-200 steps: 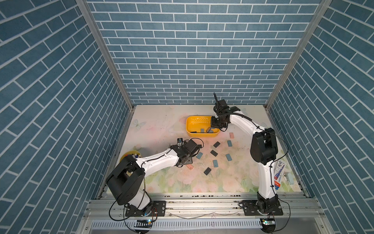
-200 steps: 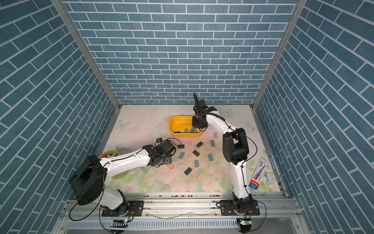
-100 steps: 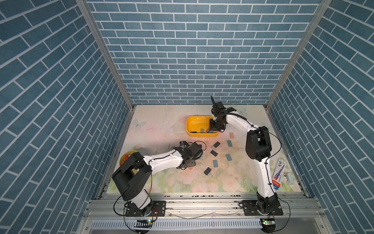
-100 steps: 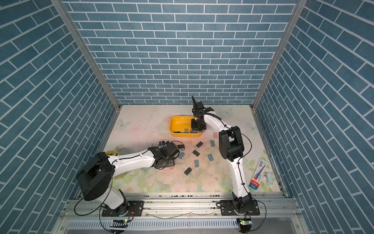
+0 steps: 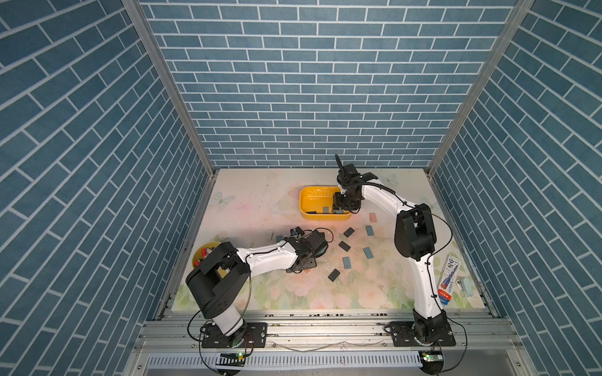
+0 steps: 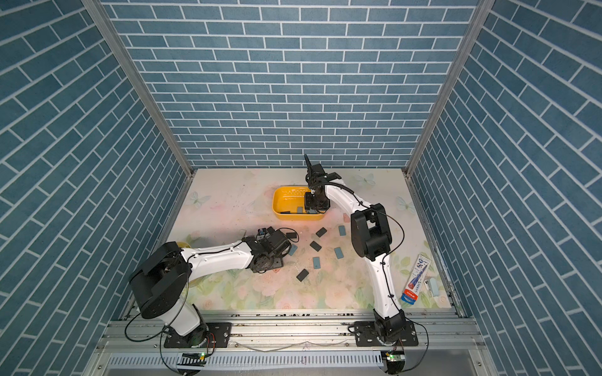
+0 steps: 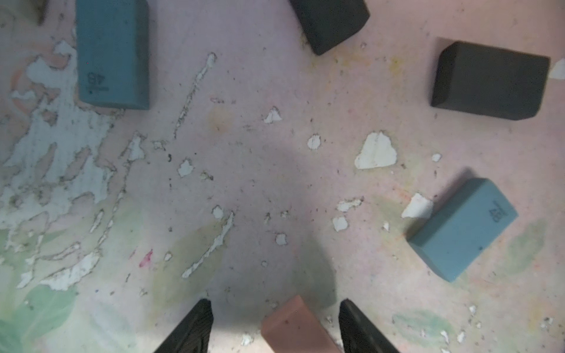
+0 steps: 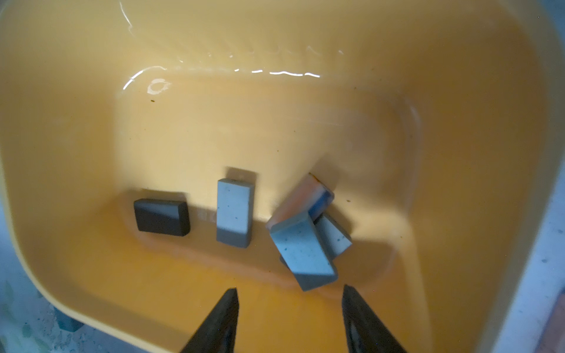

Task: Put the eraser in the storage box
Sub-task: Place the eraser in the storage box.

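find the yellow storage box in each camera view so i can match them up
Top view: storage box sits centre, toward the back of the table.
Top view: storage box in the same place.
Left wrist: not in it.
Right wrist: storage box fills nearly the whole picture.
Shared landmark: the black eraser lying inside it.
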You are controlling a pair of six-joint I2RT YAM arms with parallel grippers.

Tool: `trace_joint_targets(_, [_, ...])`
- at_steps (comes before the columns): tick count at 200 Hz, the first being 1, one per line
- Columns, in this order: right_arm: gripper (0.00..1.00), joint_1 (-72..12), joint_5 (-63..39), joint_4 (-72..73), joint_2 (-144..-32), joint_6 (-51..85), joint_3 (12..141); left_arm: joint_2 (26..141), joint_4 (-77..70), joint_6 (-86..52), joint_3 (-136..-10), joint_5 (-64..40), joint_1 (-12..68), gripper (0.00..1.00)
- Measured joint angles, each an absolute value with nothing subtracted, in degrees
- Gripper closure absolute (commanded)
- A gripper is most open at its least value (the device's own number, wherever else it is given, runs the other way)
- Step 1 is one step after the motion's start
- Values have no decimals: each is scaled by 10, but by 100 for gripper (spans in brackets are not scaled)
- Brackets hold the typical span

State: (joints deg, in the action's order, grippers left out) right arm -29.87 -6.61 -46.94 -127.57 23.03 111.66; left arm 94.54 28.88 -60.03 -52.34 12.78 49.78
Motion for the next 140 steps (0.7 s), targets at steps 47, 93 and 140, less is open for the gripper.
trace_joint_targets(47, [34,-301,-16,-422,-1093,225,971,955,285,-614,-523,123,500,33])
trace_joint_targets(93, [32,-301,9,-356,-954,227,826,956,286,-639,-524,123,507,35])
trace_joint_targets(140, [32,-301,22,-324,-897,236,708,952,291,-674,-524,107,523,38])
